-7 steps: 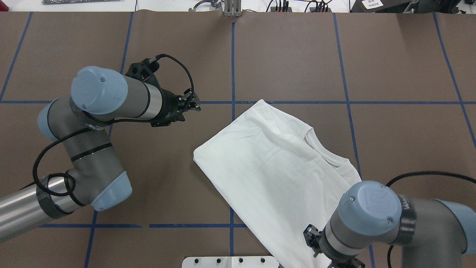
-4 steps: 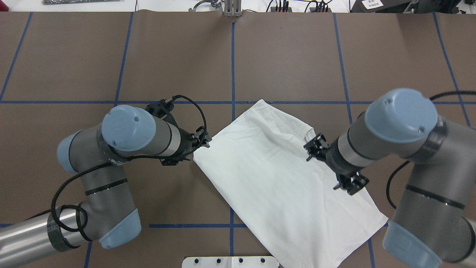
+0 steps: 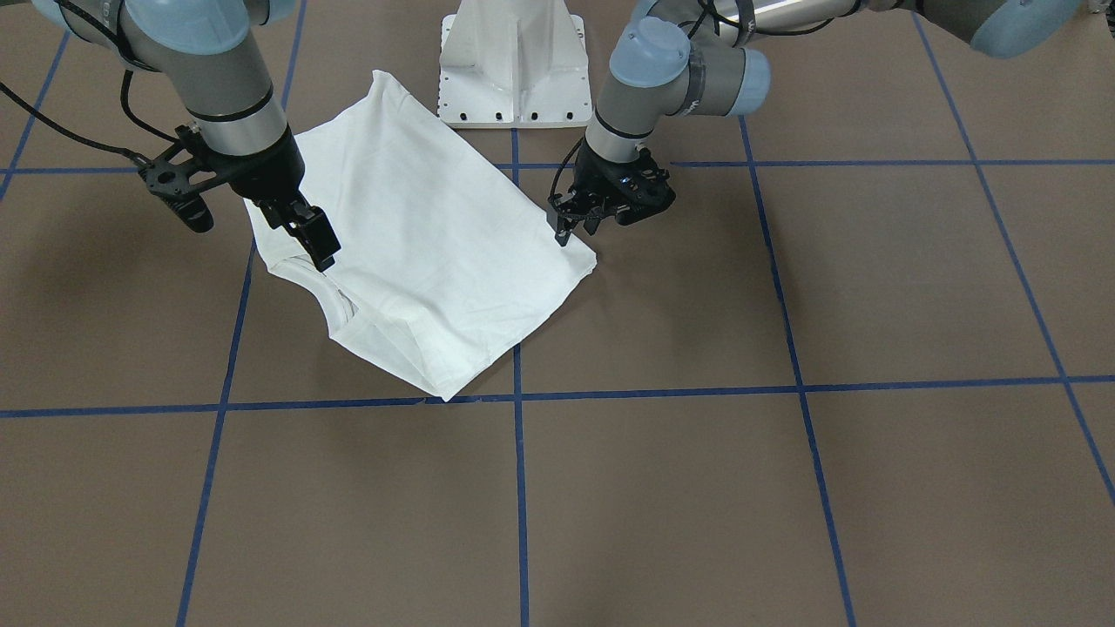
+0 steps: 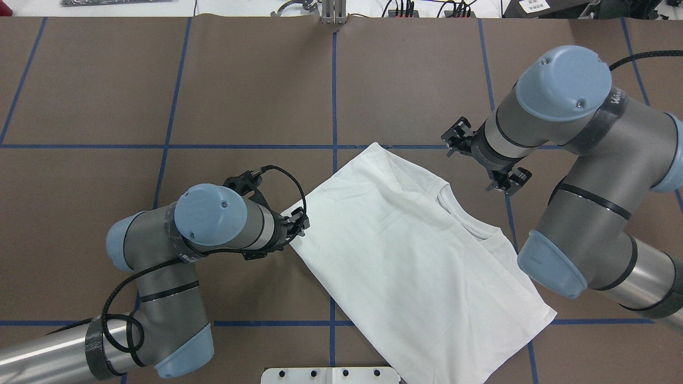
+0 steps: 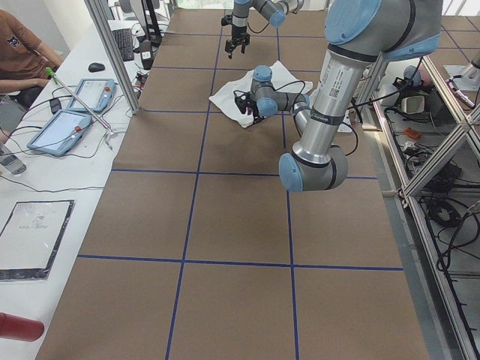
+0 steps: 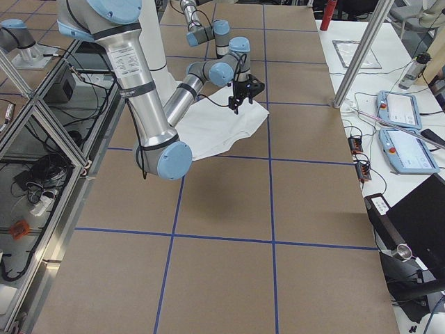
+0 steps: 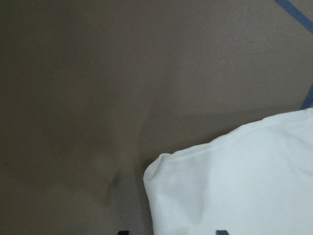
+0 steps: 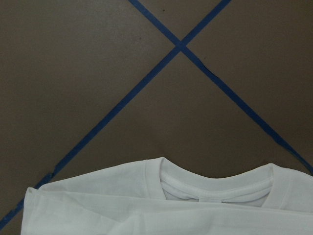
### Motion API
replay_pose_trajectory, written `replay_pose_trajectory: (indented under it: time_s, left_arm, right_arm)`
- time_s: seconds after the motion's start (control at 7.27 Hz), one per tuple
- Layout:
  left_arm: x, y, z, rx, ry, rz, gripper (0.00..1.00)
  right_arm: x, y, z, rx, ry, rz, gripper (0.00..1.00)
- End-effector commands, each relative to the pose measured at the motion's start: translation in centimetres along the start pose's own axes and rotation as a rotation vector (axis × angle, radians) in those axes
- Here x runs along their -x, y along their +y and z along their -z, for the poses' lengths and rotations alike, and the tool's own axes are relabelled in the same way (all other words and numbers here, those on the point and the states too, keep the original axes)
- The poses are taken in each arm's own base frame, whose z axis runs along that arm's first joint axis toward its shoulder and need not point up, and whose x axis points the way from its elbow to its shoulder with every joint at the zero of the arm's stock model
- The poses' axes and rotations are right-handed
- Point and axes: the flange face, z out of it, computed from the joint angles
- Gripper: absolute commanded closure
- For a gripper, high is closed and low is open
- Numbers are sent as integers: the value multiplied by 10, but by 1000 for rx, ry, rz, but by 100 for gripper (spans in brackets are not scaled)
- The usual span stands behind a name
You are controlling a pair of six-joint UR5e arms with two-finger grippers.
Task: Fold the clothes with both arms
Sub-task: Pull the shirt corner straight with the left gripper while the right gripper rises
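Observation:
The white T-shirt [image 4: 405,250] lies folded in a slanted rectangle on the brown table, with its ribbed collar [image 4: 464,213] toward the right edge. My left gripper [image 4: 298,224] sits low at the shirt's left corner [image 7: 166,166]. It is open, and the left wrist view shows its two tips spread at the bottom edge on either side of that corner. My right gripper [image 3: 315,248] hovers high by the collar [image 8: 215,188] side of the shirt [image 3: 418,244]. It looks open and holds nothing. No printed text shows.
The white pedestal base [image 3: 514,61] stands close behind the shirt. Blue tape lines [image 4: 333,90] cross the brown table cover. Cables and plugs [image 4: 405,9] lie along the far edge. In the exterior left view a side bench carries tablets [image 5: 67,124], with a person [image 5: 19,52] beside it.
My left gripper came down and toward me to the shirt's left corner. My right arm swung from the near edge across the shirt to the collar side.

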Motion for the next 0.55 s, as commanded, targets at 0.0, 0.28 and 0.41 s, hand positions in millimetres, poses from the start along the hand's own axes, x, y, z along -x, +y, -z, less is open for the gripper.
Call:
replay_pose_trajectory:
  time_s: [0.0,0.28,0.41]
  left_arm:
    - [0,-3,-6,-19,-2,-6,45]
    - [0,-10,-9,-64,4,-12,99]
    - [1,-27,-15,-117,-4,-66,100]
  right_arm:
    - [-1,-2,4,-2,-1,5,0]
    - [-3,-2,2,-4,7,0,0]
    - [-4,-2,2,-3,7,-1,0]
